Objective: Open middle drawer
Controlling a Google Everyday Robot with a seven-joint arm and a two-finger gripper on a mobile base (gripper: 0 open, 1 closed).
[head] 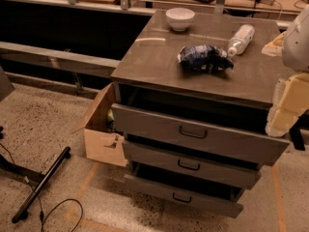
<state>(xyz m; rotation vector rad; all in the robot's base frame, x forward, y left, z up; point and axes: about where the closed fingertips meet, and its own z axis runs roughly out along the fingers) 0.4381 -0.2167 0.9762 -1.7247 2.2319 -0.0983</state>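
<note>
The grey cabinet has three drawers, each with a dark loop handle. The middle drawer (159, 154) is second of the three; its flat front stands out from the cabinet, with its handle (188, 166) at centre. The taller top drawer (145, 122) above it stands out further. The lowest drawer (149, 187) is also out a little. My gripper (288, 105) is at the right edge of the view, pale yellow under a white arm part, beside the right end of the top drawer and apart from the middle drawer's handle.
On the cabinet top (149, 57) lie a white bowl (180, 18), a dark blue crumpled bag (205, 58) and a plastic bottle (240, 39). An open cardboard box (101, 134) stands against the cabinet's left side. A black bar (41, 185) and a cable (58, 211) lie on the floor.
</note>
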